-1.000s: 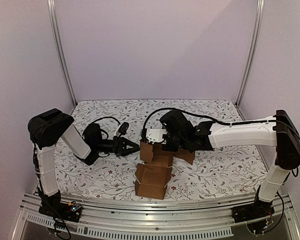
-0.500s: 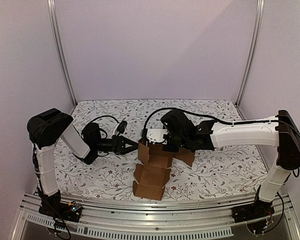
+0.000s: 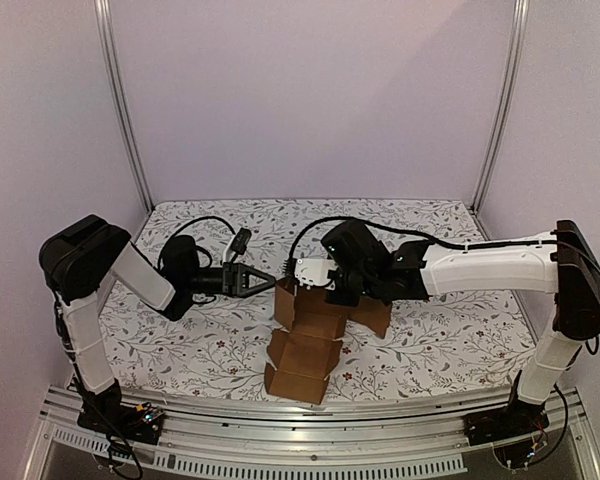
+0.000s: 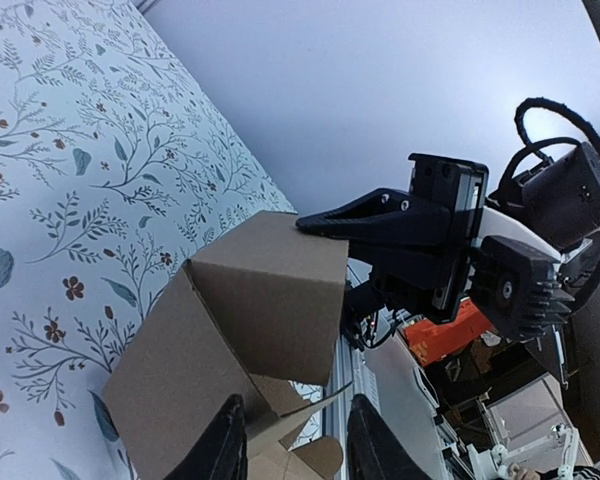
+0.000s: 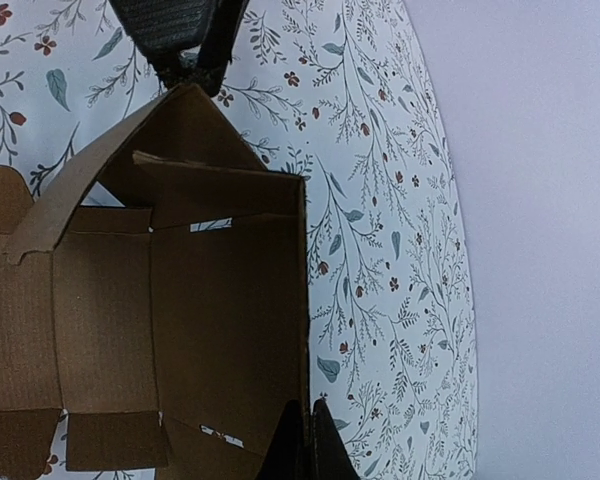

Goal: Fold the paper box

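The paper box [image 3: 305, 345], brown and half folded, stands on the floral table with its flaps splayed toward the near edge. My right gripper [image 3: 327, 292] reaches in from the right and is shut on the upper edge of one wall; the right wrist view shows its tips [image 5: 308, 425] pinched on that brown wall [image 5: 220, 320]. My left gripper [image 3: 268, 281] sits at the box's upper left corner. In the left wrist view its fingers [image 4: 300, 405] stand apart, open, with a thin flap of the box [image 4: 250, 310] between them, not squeezed.
The floral cloth [image 3: 430, 340] covers the table. An aluminium rail [image 3: 280, 455] runs along the near edge. Two metal posts [image 3: 125, 110] rise at the back corners against pale walls. Black cables [image 3: 205, 225] loop over both wrists.
My left gripper has shifted slightly up and back at the box's corner, and its arm swung left. The box has tilted and slid a little toward the near left. The right gripper keeps its hold.
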Controlling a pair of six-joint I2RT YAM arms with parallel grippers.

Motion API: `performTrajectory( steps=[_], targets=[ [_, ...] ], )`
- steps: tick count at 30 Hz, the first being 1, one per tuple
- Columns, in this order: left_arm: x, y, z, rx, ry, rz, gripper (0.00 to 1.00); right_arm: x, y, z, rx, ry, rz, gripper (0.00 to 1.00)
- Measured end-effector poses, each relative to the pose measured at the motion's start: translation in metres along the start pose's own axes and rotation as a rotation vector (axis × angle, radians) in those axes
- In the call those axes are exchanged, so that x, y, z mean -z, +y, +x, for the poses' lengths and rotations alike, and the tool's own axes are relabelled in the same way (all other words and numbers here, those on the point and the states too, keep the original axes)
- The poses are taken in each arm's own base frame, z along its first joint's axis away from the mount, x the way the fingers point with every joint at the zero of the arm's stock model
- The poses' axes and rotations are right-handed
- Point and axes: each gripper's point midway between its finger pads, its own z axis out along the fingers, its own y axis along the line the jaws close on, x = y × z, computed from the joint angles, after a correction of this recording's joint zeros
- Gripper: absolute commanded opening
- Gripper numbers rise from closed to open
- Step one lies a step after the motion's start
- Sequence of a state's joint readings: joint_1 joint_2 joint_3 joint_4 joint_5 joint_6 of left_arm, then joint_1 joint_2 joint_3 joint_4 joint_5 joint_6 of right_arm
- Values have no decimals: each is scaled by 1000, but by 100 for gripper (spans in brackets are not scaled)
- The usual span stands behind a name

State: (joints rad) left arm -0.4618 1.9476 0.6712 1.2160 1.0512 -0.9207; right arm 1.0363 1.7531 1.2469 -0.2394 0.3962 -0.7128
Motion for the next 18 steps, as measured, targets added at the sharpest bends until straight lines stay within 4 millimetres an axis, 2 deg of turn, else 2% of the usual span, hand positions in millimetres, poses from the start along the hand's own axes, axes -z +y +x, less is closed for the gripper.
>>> performTrajectory(
  steps=[12, 18],
  targets=[
    [-8, 6, 22, 6, 64, -22, 34, 1, 1, 3, 35, 9, 73, 0],
    [-14, 19, 32, 5, 103, -80, 34, 1, 5, 2, 77, 4, 122, 0]
  ],
)
